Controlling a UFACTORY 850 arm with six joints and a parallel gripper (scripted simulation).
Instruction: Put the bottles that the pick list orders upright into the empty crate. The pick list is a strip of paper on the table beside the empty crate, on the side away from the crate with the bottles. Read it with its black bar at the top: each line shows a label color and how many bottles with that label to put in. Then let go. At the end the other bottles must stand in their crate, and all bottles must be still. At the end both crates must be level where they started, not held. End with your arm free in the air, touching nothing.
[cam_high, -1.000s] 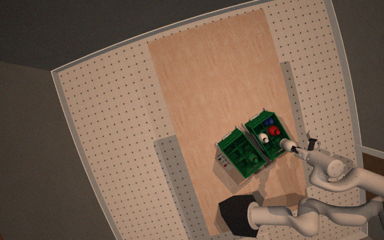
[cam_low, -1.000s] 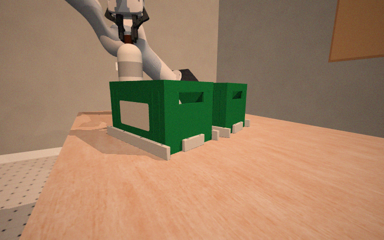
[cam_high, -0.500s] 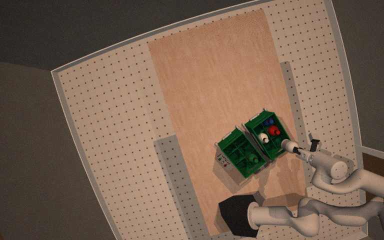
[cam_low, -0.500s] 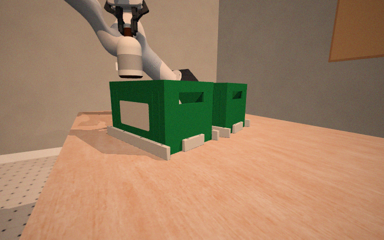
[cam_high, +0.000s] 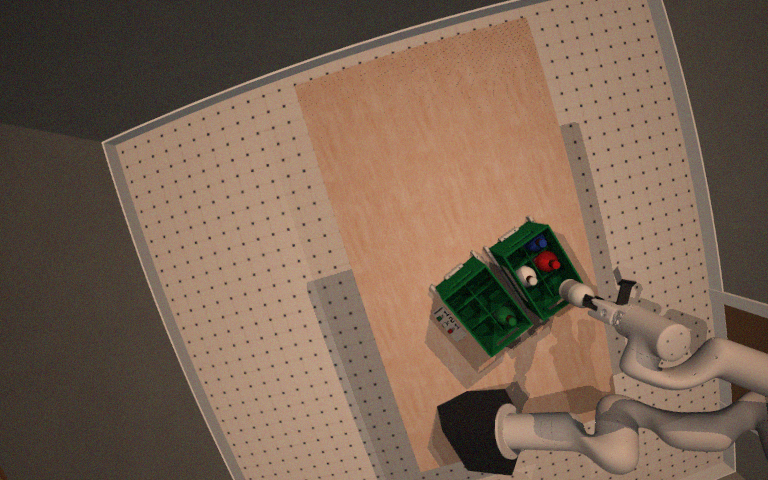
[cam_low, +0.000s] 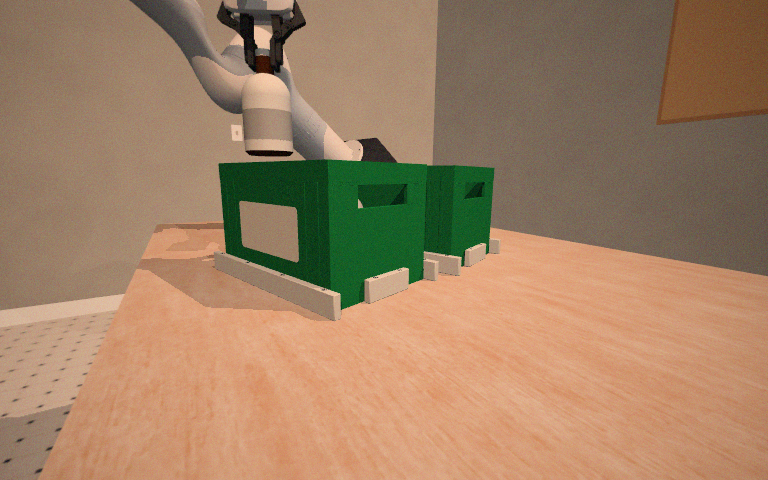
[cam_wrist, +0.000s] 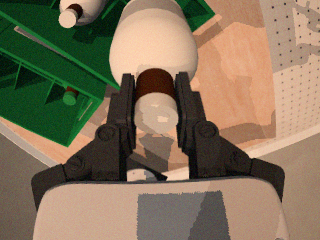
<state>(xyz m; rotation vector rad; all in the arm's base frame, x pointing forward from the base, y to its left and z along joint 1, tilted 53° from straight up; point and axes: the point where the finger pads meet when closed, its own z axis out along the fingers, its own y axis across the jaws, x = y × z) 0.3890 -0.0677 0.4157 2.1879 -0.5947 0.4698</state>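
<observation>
Beige wall (cam_low: 351, 73) behind pale wood table (cam_high: 430, 158) (cam_low: 453, 362); pegboard-like floor (cam_high: 237, 237) (cam_low: 39, 362).

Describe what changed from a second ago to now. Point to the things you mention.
The gripper (cam_high: 589, 301) (cam_low: 263, 63) (cam_wrist: 155, 89) raised the white bottle (cam_high: 576, 293) (cam_low: 267, 116) (cam_wrist: 153, 42) until its base cleared the crate rim (cam_low: 271, 162). It kept its grip on the neck. Both crates and the other visible bottles stayed put.
</observation>
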